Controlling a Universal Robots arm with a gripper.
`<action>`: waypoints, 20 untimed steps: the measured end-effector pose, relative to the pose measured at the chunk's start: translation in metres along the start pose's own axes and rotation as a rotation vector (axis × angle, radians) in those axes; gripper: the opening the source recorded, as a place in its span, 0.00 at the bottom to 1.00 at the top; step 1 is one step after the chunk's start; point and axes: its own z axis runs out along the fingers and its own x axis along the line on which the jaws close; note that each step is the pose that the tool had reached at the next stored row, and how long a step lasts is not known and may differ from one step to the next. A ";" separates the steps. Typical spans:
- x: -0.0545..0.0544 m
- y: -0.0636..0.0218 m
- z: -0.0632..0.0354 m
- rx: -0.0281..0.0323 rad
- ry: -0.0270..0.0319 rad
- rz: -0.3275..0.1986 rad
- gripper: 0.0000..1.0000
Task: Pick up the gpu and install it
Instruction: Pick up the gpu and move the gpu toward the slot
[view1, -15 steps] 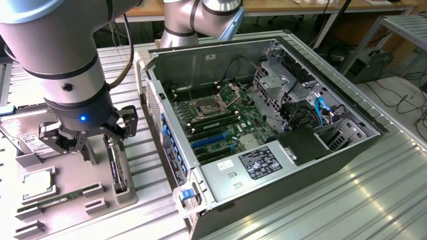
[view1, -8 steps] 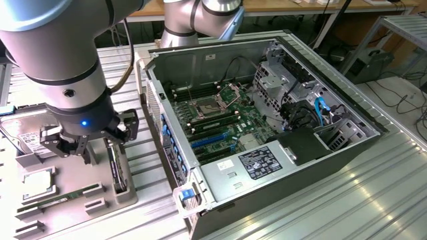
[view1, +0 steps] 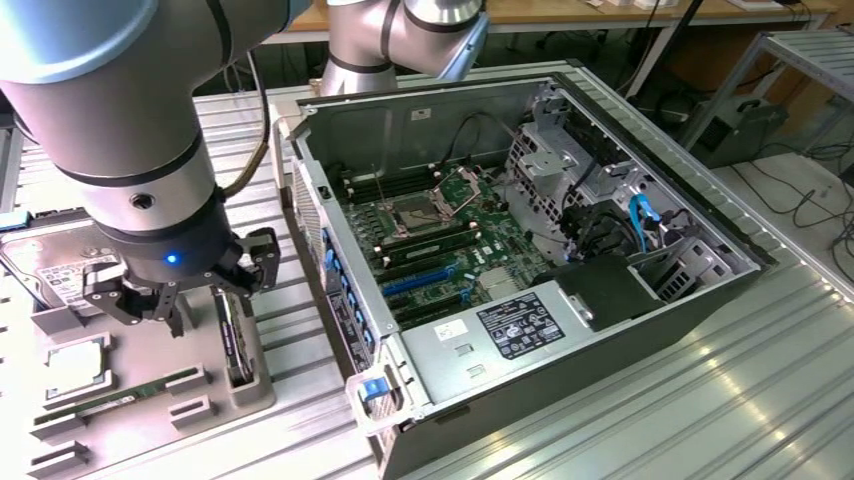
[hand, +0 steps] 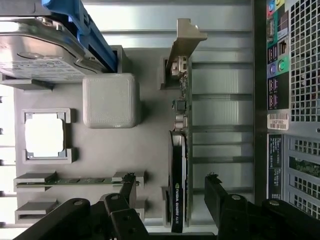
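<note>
the gpu (hand: 180, 125) stands on edge in a slot of the grey tray (hand: 150, 140) — likely so both faces can be pinched; the gripper (hand: 171, 184) straddles it, jaws wide, holding nothing.

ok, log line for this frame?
phase: pre-grasp | gripper: open, fingers either side of gpu | gpu: on edge in tray, not held

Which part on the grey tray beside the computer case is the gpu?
Find the open computer case, then the grey tray on the exterior view's left of it. The gpu stands on edge along the tray side nearest the case, below the open gripper. Unlike the flat memory stick and silver hard drive, it is a dark card with a pale metal bracket at one end.
</note>
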 end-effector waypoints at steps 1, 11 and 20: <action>0.000 -0.0007 0.0011 -0.0001 -0.0001 0.000 0.66; -0.010 0.0193 0.0430 0.0309 0.0078 0.009 0.27; -0.011 0.0222 -0.0127 0.0309 0.0078 0.009 0.27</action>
